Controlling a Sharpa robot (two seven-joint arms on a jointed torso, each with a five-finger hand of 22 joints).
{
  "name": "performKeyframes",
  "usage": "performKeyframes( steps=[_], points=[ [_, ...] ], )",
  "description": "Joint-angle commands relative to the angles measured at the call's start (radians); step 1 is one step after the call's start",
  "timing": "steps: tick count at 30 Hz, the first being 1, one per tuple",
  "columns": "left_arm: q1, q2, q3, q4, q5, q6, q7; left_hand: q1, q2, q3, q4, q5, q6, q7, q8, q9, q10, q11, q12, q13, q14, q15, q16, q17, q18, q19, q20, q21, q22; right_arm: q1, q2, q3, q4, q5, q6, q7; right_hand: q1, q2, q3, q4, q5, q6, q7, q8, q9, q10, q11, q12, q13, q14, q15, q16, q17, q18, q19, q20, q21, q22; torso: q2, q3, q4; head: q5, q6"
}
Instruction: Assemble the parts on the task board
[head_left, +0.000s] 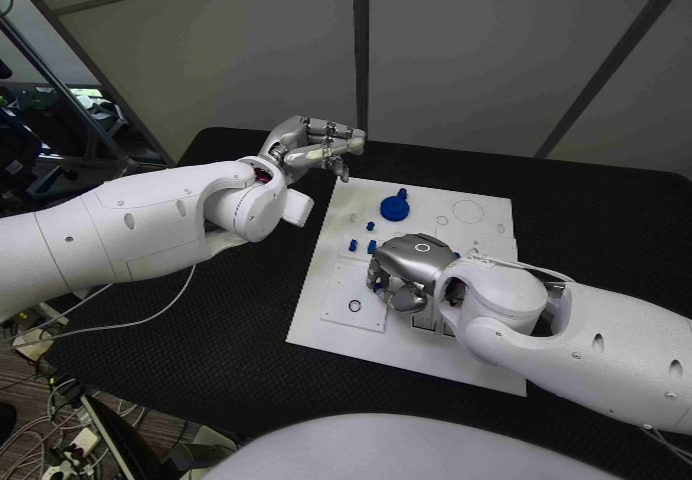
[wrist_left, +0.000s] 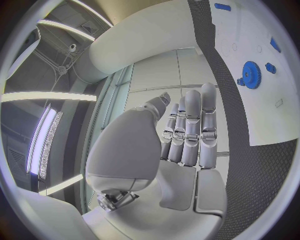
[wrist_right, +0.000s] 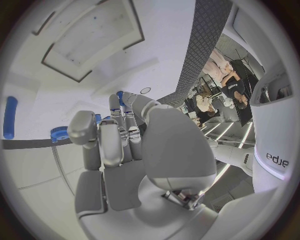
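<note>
Right silver hand (head_left: 404, 275) hovered curled over the white plastic task board (head_left: 483, 225), its grasp undeterminable, left silver hand (head_left: 310, 140) raised off the board's far-left corner, released — small blue plastic toothed gear (head_left: 395, 206) near the board's far edge probably light, stiff, slick — pinch its rim.

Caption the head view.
Right hand hovering over the board with its blue parts; left hand raised off its far corner.

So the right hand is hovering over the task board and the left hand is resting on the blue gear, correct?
Not quite. The right hand is hovering over the task board, but the left hand is raised beyond the board's far corner, apart from the blue gear, which lies untouched. The head view shows it.
</note>
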Motion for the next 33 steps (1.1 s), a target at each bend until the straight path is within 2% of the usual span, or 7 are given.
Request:
performKeyframes(
  steps=[1, 14, 28, 30, 32, 33],
  points=[
    [0.002, 0.0, 0.0, 0.001, 0.001, 0.012, -0.001, 0.004, 0.01, -0.003, 0.0, 0.003, -0.003, 0.003, 0.0, -0.001, -0.007, -0.001, 0.003, 0.001, -0.003, 0.004, -0.002, -0.001, -0.012, 0.0, 0.003, -0.007, -0.001, 0.001, 0.002, 0.0, -0.002, 0.006, -0.03, 0.012, -0.002, 0.007, -0.006, 0.0, 0.006, -0.006, 0.005, 0.002, 0.0, 0.0, -0.002, 0.0, 0.001, 0.044, -0.003, 0.002, -0.002, -0.012, -0.003, 0.003, -0.004, -0.001, 0.001, 0.0004, -0.0003, 0.001, 0.0],
    [0.002, 0.002, 0.0, 0.001, 0.001, 0.014, -0.003, 0.003, 0.011, -0.005, 0.0, 0.003, -0.004, 0.003, 0.0, -0.001, -0.009, 0.0, 0.005, 0.001, -0.003, 0.005, -0.003, -0.002, -0.012, 0.0, 0.003, -0.009, -0.003, 0.001, 0.009, 0.0, -0.018, 0.02, 0.035, 0.013, -0.003, 0.007, -0.008, 0.0, 0.005, -0.007, 0.006, 0.001, 0.0, -0.002, -0.002, -0.001, 0.002, 0.043, -0.003, 0.001, -0.004, -0.011, -0.005, 0.003, -0.006, -0.003, -0.001, 0.0008, -0.0002, 0.001, -0.002],
    [0.002, 0.002, 0.0, 0.0, 0.001, 0.013, -0.005, 0.003, 0.011, -0.005, 0.0, 0.003, -0.004, 0.004, 0.0, -0.001, -0.01, 0.0, 0.005, 0.001, -0.003, 0.005, -0.003, -0.002, -0.012, 0.001, 0.003, -0.009, -0.003, 0.001, 0.012, 0.0, -0.019, 0.022, 0.045, 0.015, -0.007, 0.004, -0.015, 0.0, -0.001, -0.009, 0.006, 0.0, 0.0, -0.004, -0.001, -0.003, 0.003, 0.042, -0.002, -0.001, -0.009, -0.01, -0.01, 0.004, -0.011, -0.01, -0.001, 0.0008, -0.0008, 0.002, -0.005],
    [0.002, 0.002, 0.0, 0.0, 0.001, 0.013, -0.005, 0.003, 0.011, -0.005, 0.0, 0.003, -0.004, 0.004, 0.0, -0.001, -0.01, 0.0, 0.005, 0.001, -0.003, 0.005, -0.003, -0.002, -0.012, 0.001, 0.003, -0.009, -0.003, 0.001, 0.011, 0.0, -0.02, 0.023, 0.044, 0.013, -0.02, -0.002, -0.022, 0.007, -0.004, -0.034, 0.014, -0.014, -0.005, -0.035, 0.006, -0.021, -0.002, 0.04, 0.004, -0.005, -0.015, -0.006, -0.025, 0.007, -0.026, -0.03, 0.0, 0.0007, -0.0009, 0.002, -0.005],
    [0.002, 0.002, 0.0, 0.0, 0.001, 0.013, -0.005, 0.003, 0.011, -0.005, 0.0, 0.003, -0.004, 0.004, 0.0, -0.001, -0.01, 0.0, 0.005, 0.001, -0.003, 0.005, -0.003, -0.002, -0.012, 0.001, 0.003, -0.009, -0.003, 0.002, 0.011, 0.0, -0.021, 0.024, 0.043, 0.013, -0.041, -0.016, -0.028, 0.019, 0.01, -0.083, 0.023, -0.025, -0.015, -0.121, 0.023, -0.026, -0.024, 0.036, 0.021, -0.009, -0.023, -0.002, -0.044, 0.019, -0.047, -0.057, -0.001, 0.0007, -0.0011, 0.002, -0.005],
    [0.002, 0.002, 0.0, 0.0, 0.001, 0.013, -0.006, 0.003, 0.011, -0.005, 0.0, 0.003, -0.004, 0.004, 0.0, -0.001, -0.01, 0.0, 0.005, 0.001, -0.003, 0.005, -0.003, -0.002, -0.012, 0.001, 0.003, -0.009, -0.003, 0.002, 0.011, 0.0, -0.022, 0.024, 0.043, 0.014, -0.045, -0.022, -0.031, 0.021, 0.015, -0.1, 0.02, -0.026, -0.018, -0.141, 0.028, -0.027, -0.03, 0.036, 0.023, -0.01, -0.026, 0.0, -0.048, 0.022, -0.053, -0.065, -0.001, 0.0008, -0.0012, 0.002, -0.004]
  ],
)
